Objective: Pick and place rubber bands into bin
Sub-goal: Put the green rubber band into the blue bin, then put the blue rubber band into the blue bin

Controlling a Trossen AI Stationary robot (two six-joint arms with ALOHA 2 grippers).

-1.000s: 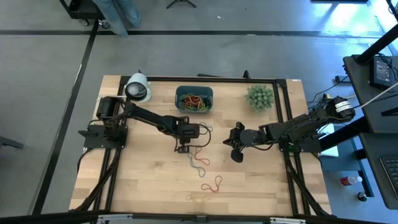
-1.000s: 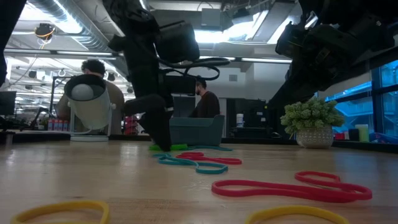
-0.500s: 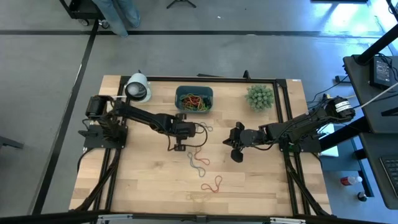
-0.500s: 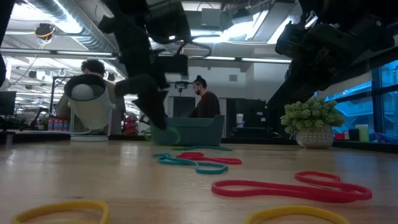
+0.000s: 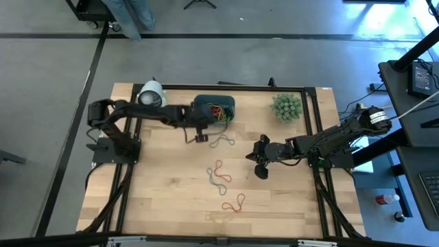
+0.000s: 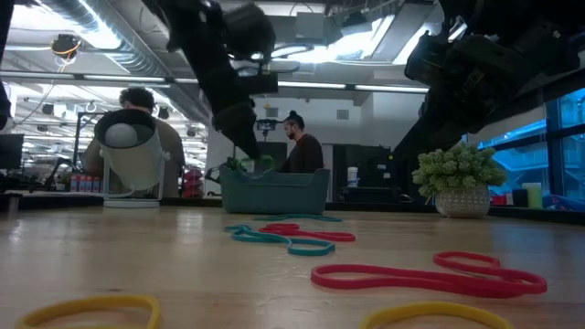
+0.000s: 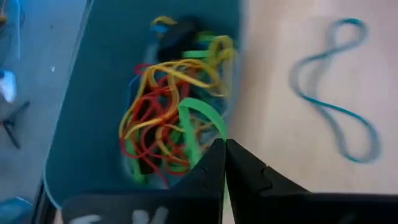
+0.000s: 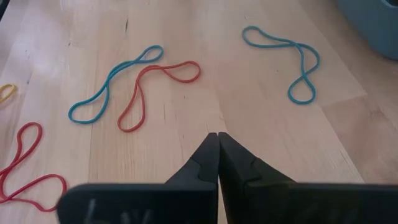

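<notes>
The teal bin (image 5: 204, 103) stands at the table's far middle and holds a tangle of red, yellow and green rubber bands (image 7: 165, 118). My left gripper (image 7: 224, 146) is shut on a green rubber band (image 7: 198, 118) over the bin's near rim (image 6: 274, 178); in the high view it (image 5: 217, 121) is at the bin's near edge. My right gripper (image 8: 217, 137) waits shut at mid-right (image 5: 252, 157), above bare wood. Loose bands lie flat on the table: a blue one (image 5: 221, 140), a blue and red pair (image 5: 218, 175), and a red one (image 5: 234, 203). My left gripper pinches the green band's loop (image 7: 214, 138) between its two fingertips, slanting down from the table's left and near side. The band arches away from the tips over the pile in the bin. Whether its free end touches the pile, I cannot tell.
A white cylinder (image 5: 152, 96) stands left of the bin and a spiky green plant (image 5: 286, 106) to its right. More bands lie near the front edge: yellow (image 6: 87, 311) and red (image 6: 430, 274). People show in the room behind the table (image 6: 302, 146).
My left gripper has risen from the table and swung toward the far edge, up to the bin's near rim, tipping less steeply. The green band has come off the wood with it and now hangs at the bin. The blue band stays on the table.
</notes>
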